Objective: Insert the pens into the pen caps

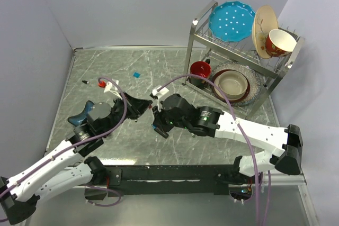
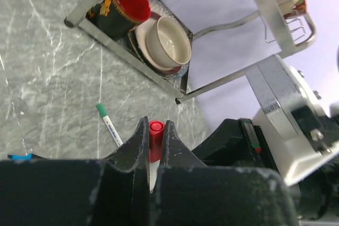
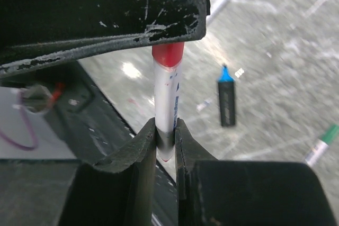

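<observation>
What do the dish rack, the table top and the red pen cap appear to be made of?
The dish rack looks like polished metal, perhaps chromed steel: its bars are silvery and bright with reflections. The table top has a grey-green stone pattern with white veins; whether it is real marble or a printed laminate, I cannot tell. The red pen cap seems to be smooth plastic: evenly coloured, with a slight sheen.

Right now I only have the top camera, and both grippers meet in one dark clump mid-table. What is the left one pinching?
Observer: Its wrist camera shows the left gripper shut on the red cap.
Operator: And the right?
Observer: The right gripper is shut on the red pen, near the tail end of its white barrel.
Operator: Is the cap on?
Observer: From the right wrist, the cap's open end sits over the barrel's top, in line. How deep, I cannot tell.
</observation>
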`<state>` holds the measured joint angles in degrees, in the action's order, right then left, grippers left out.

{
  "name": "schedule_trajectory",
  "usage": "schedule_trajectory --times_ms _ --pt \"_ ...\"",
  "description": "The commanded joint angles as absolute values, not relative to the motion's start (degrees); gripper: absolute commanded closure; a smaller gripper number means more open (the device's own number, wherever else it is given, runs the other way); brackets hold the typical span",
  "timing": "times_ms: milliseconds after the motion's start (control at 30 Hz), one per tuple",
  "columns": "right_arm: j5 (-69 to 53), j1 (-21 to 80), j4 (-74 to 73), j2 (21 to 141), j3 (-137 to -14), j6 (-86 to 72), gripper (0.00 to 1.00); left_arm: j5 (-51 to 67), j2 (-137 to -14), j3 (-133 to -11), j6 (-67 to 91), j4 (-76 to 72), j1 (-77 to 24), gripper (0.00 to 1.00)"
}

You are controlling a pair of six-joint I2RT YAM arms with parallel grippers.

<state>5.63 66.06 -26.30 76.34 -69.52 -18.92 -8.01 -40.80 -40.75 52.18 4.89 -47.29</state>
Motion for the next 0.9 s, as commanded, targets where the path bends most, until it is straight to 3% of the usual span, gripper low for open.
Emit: schedule_trajectory --times_ms 0,167,533,633,867 --pt "12.22 64.08 -8.88 75.06 -74.89 -16.08 1.00 3.95 -44.47 -36.39 56.87 10.99 -49.31 0.99" --pt "8.88 61.53 -4.48 71.72 -71.46 -17.75 1.00 5.89 -42.28 -31.38 58.01 6.86 -49.48 0.99" --pt "9.40 60.21 -4.49 74.71 -76.99 -14.85 1.00 1.93 -46.85 -34.02 57.30 12.50 -51.50 0.99" --pt "4.32 57.84 -3.60 74.27 -76.99 -16.08 1.00 4.56 -45.35 -29.80 57.57 6.16 -51.68 0.99" --pt "-6.32 51.16 -3.78 75.76 -81.02 -20.30 1.00 4.66 -46.58 -30.23 54.59 6.94 -54.05 0.99"
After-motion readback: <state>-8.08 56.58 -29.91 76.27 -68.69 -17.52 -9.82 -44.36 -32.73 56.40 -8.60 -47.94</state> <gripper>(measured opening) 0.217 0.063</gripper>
